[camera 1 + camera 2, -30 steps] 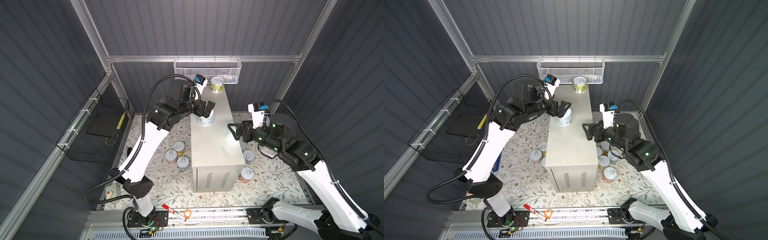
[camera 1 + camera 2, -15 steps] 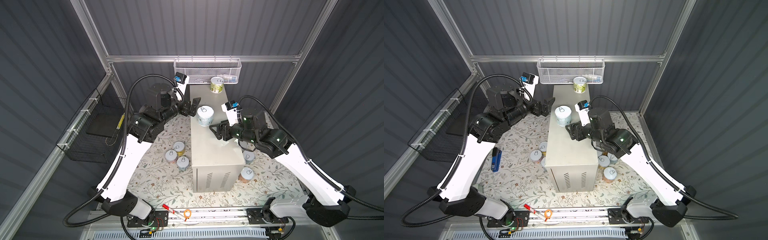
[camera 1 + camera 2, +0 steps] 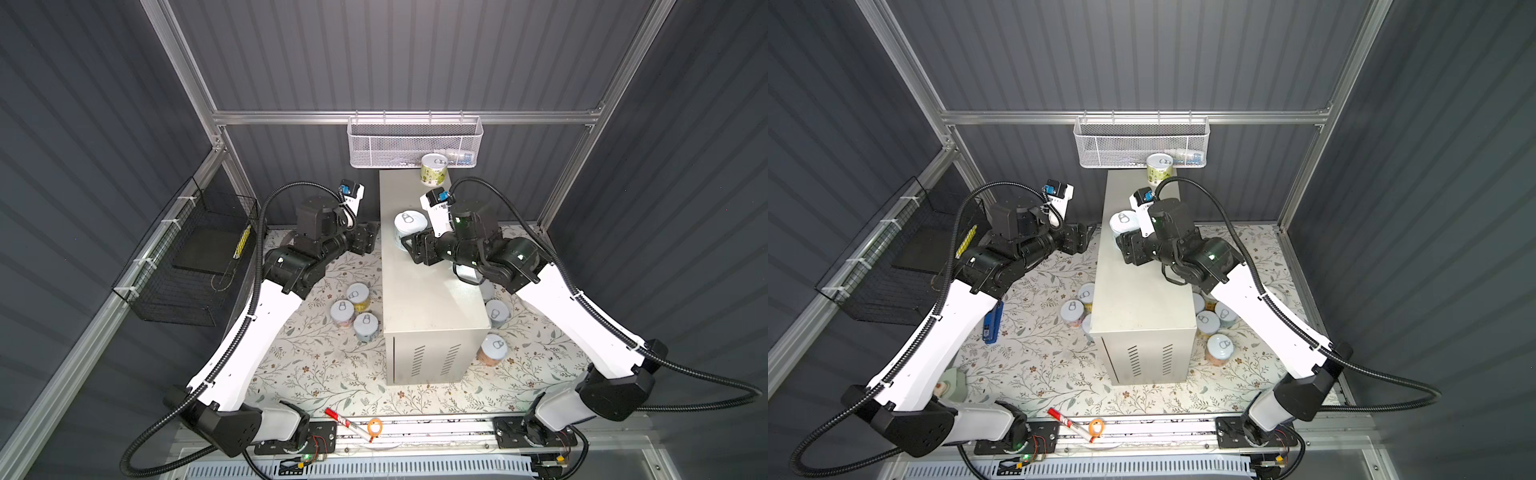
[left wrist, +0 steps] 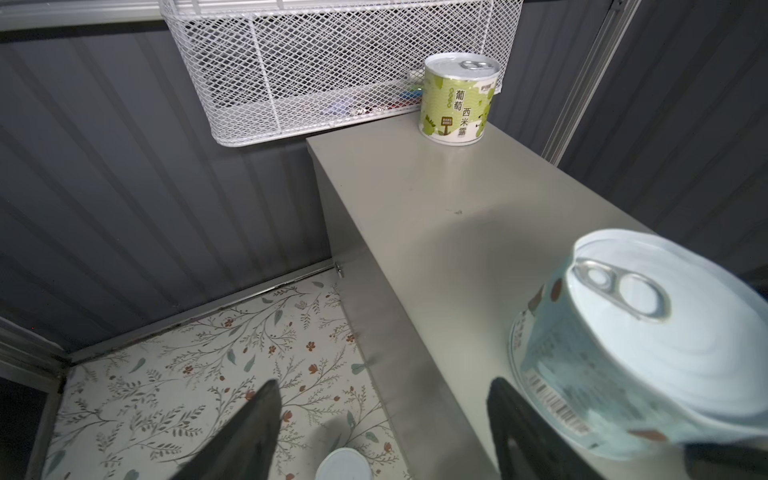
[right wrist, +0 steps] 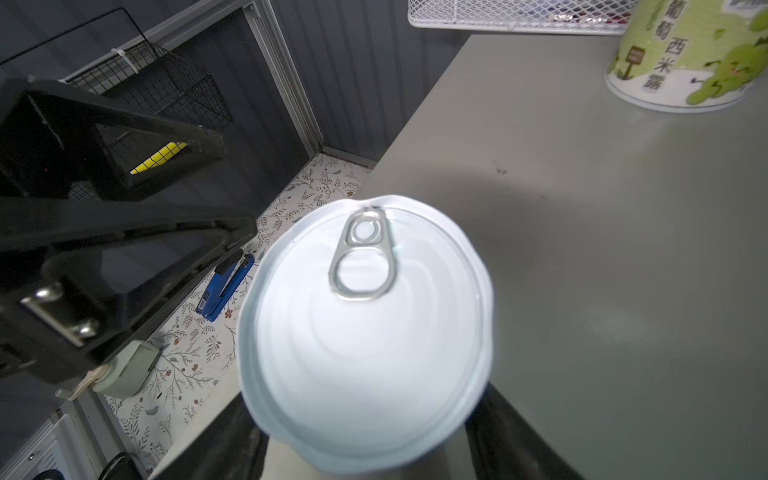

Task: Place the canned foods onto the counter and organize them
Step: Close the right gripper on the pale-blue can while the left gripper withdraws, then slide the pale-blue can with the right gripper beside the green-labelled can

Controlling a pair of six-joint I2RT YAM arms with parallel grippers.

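In both top views you see the counter (image 3: 432,299) in the middle of the frame. The pale blue can (image 3: 409,222) stands on it, a bit above the middle. The green can (image 3: 434,168) stands at its far end, near the top. The other cans (image 3: 353,307) sit on the flowery floor (image 3: 316,374) (on both sides of the counter).

In the left wrist view, your left gripper (image 4: 384,384) has its fingers spread apart with nothing between them.

In the right wrist view, your right gripper (image 5: 365,440) hugs the upright pale blue can (image 5: 365,332) from both sides.
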